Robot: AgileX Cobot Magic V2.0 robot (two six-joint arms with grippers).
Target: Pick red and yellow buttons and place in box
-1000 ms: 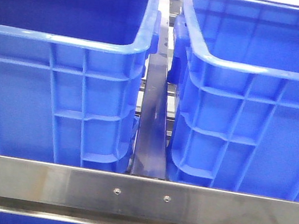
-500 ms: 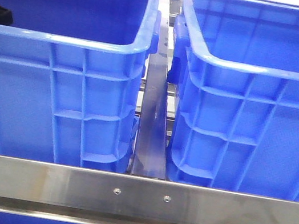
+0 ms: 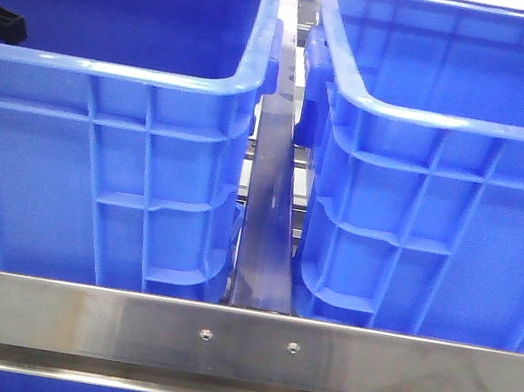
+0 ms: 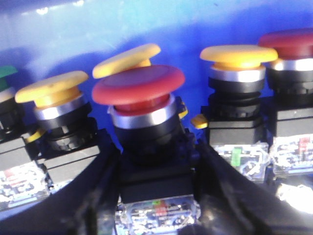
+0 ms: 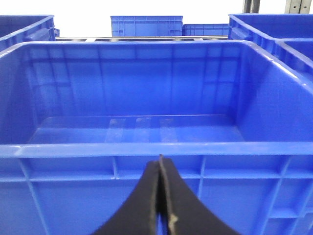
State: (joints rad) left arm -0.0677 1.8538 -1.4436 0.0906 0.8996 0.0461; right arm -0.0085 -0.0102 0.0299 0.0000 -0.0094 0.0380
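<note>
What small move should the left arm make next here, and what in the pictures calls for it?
Probably close the left gripper on the red button. In the left wrist view its black fingers already flank that button's black body, apparently not yet pinching, with yellow buttons crowding both sides. The right gripper waits shut outside a blue crate whose visible interior looks bare.

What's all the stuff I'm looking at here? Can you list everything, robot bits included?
Crates: two up front, bright blue, left crate and right crate side by side; more blue ones behind.
Metal rail: one, silver, across the front; a darker bar runs between the crates.
Red buttons: two in view, one between the left gripper's fingers, one further along.
Yellow buttons: three, around the red one, e.g..
Green button: one, partly cut off.
Left gripper: black, straddling the red button's body.
Right gripper: black, shut, empty, before an empty crate.
</note>
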